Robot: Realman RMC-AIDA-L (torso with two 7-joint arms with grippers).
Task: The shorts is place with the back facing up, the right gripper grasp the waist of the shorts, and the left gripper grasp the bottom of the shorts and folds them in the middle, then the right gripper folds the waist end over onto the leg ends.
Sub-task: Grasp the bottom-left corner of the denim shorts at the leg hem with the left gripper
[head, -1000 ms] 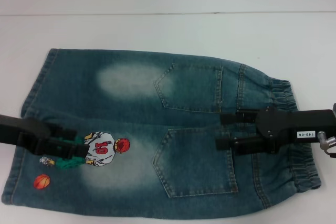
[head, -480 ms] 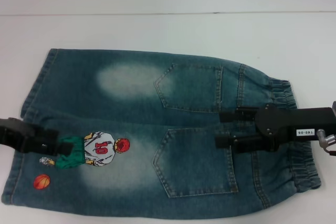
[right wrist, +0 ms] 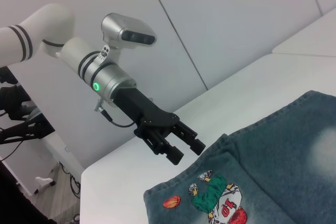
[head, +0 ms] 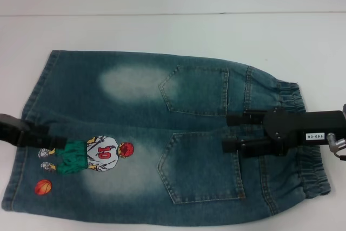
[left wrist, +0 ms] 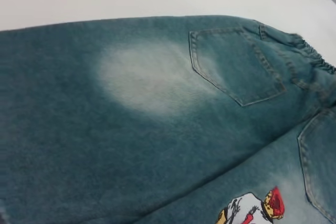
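Denim: the shorts (head: pixel 162 139) lie flat on the white table (head: pixel 173 31), back up, both pointed pockets showing, waist toward the robot's right and legs toward its left.
Waist: the puckered elastic band (head: pixel 308 150) sits at the right end of the cloth.
Bottom of the shorts: the stitched hems (head: pixel 24 133) run along the left end, next to the orange basketball (head: pixel 43 187) and the number-10 player print (head: pixel 89 155).
Right gripper: (head: pixel 230 132) reaches in level from the right over the waist, its two fingers (head: pixel 243 118) pointing toward the pockets with a clear gap between them; they lie over the denim between the two pockets, clasping nothing. The white label reads 140-06.
Left gripper: (right wrist: pixel 185 147) hangs above the hem edge, apart from the cloth, angled downward on its silver wrist (right wrist: pixel 107 83) with the green ring lit; its fingers stand spread, with nothing between them. In the head view only its black tip shows at the left border.
Left wrist camera: looks along the upper leg, over a pale bleached patch (left wrist: pixel 149 74) toward a pocket (left wrist: pixel 236 64).
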